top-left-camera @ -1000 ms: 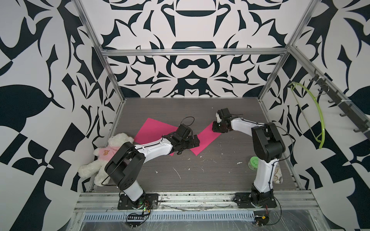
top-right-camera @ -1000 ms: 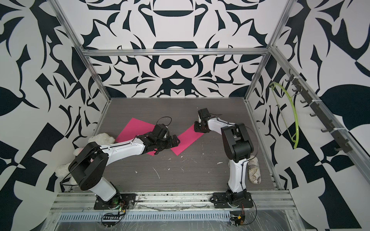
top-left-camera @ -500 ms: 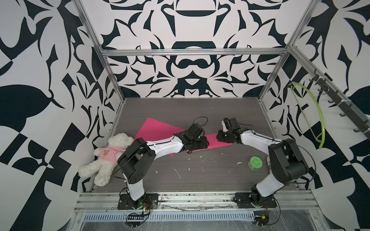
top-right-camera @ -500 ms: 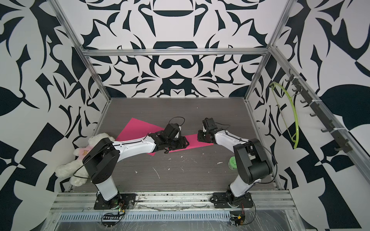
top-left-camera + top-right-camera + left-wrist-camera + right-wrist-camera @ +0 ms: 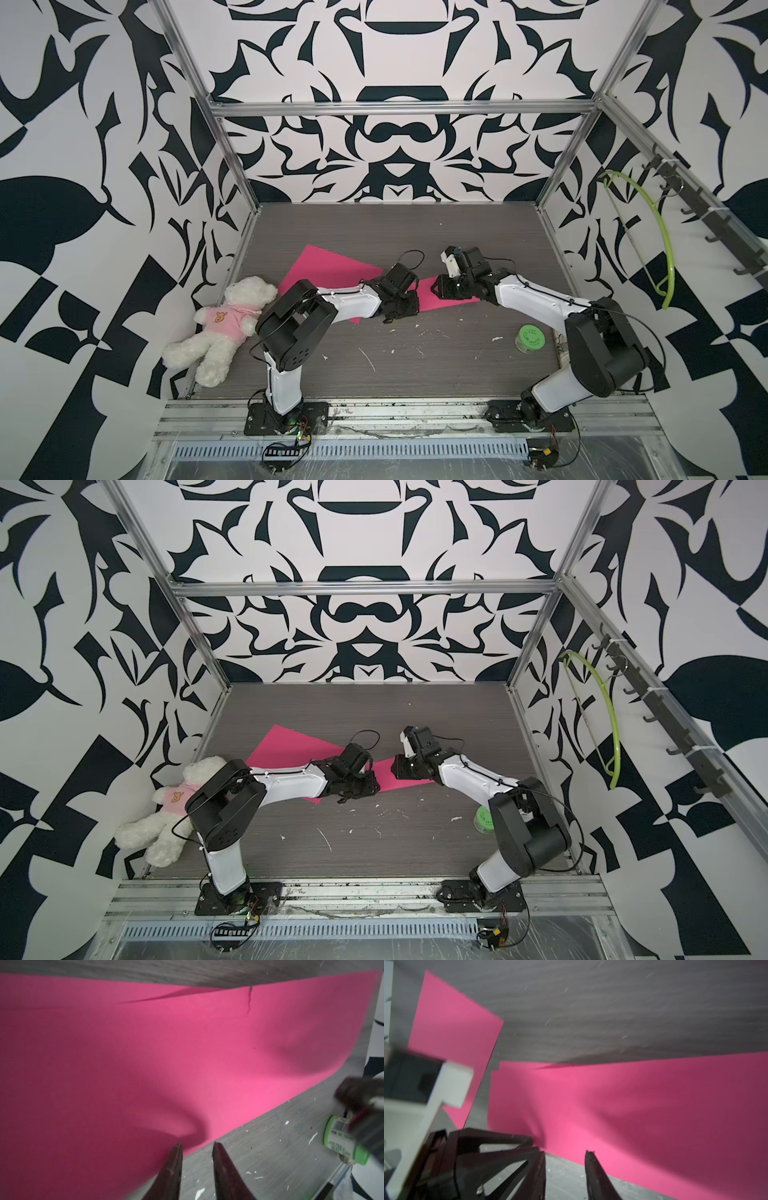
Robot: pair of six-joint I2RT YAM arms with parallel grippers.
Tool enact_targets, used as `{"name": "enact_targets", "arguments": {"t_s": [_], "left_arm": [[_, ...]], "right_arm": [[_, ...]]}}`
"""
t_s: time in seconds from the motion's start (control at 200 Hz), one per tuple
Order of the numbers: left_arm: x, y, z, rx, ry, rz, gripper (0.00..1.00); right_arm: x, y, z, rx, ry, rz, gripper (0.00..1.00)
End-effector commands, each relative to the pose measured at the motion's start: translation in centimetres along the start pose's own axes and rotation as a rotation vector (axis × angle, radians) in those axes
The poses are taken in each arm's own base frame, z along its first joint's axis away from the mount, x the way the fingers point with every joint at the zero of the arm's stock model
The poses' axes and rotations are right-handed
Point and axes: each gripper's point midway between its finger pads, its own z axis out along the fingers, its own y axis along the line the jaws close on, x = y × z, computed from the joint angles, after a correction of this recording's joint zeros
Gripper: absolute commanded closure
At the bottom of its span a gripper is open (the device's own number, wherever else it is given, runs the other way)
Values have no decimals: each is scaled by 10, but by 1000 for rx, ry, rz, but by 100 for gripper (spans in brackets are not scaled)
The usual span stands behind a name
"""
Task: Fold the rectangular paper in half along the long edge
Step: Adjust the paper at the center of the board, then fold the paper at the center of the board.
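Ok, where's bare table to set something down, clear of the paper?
Free: the far strip of table between pink paper and back wall; the near stretch between the arm bases, only white scraps. Crowded: teddy bear at left edge, green jar at right, both arms over the paper.

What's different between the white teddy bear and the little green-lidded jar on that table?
The teddy bear is soft white plush in a pink shirt; the green-lidded jar is a round container. The teddy bear is far larger than the jar. The teddy bear lies sprawled at the table's left edge; the jar seems to stand upright toward the right side. Both rest on the table, and neither lies on the pink paper.
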Motion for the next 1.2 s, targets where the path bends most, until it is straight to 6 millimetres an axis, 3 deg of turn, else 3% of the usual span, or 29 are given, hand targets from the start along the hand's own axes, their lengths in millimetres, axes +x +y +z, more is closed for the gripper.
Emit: {"name": "enact_targets", "arguments": {"t_s": [0.0, 0.255, 0.53, 0.84, 1.195], "left_arm": [[17, 34, 9, -87, 50, -44, 74], [20, 40, 8, -99, 58, -52, 78], [21, 44, 9, -110, 62, -60, 79], [21, 55, 9, -131, 66, -88, 81], [22, 64, 8, -138, 61, -117, 81]], "right_arm": [[0, 31, 8, -74, 15, -10, 74], [16, 36, 41, -64, 68, 13, 91], [32, 5, 52, 56, 102, 15, 98], [36, -18, 38, 116, 93, 34, 100], [41, -70, 6, 178, 67, 128, 100]]}}
